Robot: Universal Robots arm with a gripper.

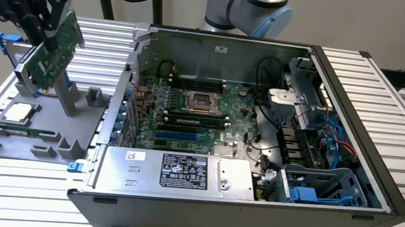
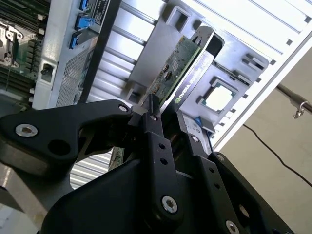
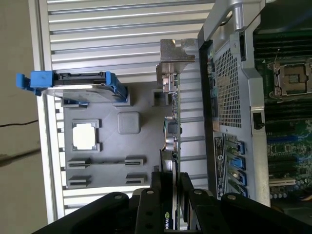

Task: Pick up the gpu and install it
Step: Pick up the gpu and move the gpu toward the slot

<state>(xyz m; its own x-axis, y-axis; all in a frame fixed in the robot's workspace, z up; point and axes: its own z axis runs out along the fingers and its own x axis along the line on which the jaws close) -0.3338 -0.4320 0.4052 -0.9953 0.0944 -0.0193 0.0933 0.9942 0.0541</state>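
Exterior view, supplemented by both wrist views. A slatted metal table [image 1: 23,186] carries an open computer case [image 1: 207,57] lying on its side, with the motherboard [image 1: 187,118] exposed and a power supply [image 1: 176,172] at six o'clock within it. At nine o'clock of the case, just beside its wall, rests a grey parts tray [image 1: 49,126]. At ten o'clock of the case, above the tray's far edge, the gripper [image 1: 54,11] is closed on the gpu [image 1: 51,53], clamping the upper edge of the card. The card hangs tilted, green board face toward the case. Whether its lower end touches the tray cannot be told. In the second wrist view the fingers [image 2: 155,127] pinch the card from both faces. In the first wrist view the card is seen edge-on, with its silver bracket [image 3: 173,56] farthest from the gripper. A hard drive [image 3: 80,85] with blue rails stands in the tray. A processor chip [image 1: 18,112] sits at nine o'clock on the tray, and a RAM stick [image 1: 13,129] lies just beside it.
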